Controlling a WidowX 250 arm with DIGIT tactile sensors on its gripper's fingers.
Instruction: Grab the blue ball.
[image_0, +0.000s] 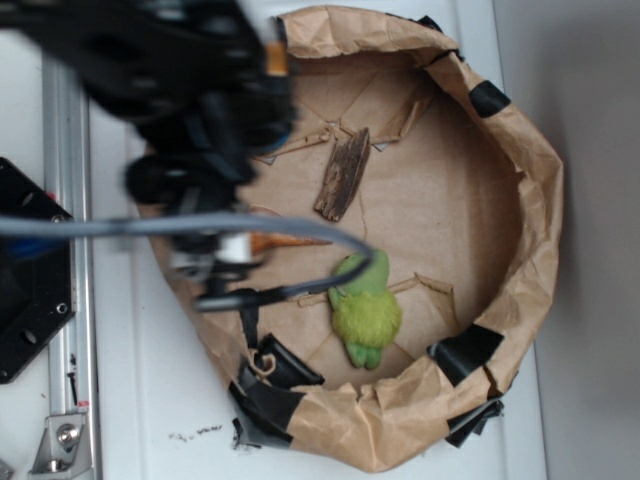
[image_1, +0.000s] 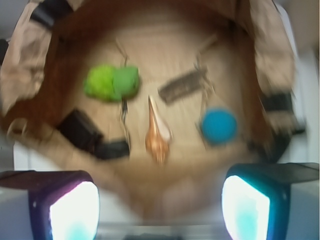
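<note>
The blue ball (image_1: 218, 125) lies on the floor of the brown paper basin (image_1: 20, 75), right of centre in the blurred wrist view. My gripper (image_1: 160, 210) is open and empty, with its two lit pads wide apart at the bottom edge. It is held above the basin's near rim, and the ball is ahead of it and to the right, well apart. In the exterior view my blurred arm (image_0: 190, 120) covers the basin's left side and hides the ball.
A fuzzy green plush toy (image_0: 366, 305) (image_1: 111, 82), an orange cone shell (image_1: 157, 131) (image_0: 290, 241) and a bark strip (image_0: 343, 175) (image_1: 182, 85) lie in the basin (image_0: 530, 200). Black tape patches (image_0: 270, 375) mark its rim. A metal rail (image_0: 65, 200) runs at left.
</note>
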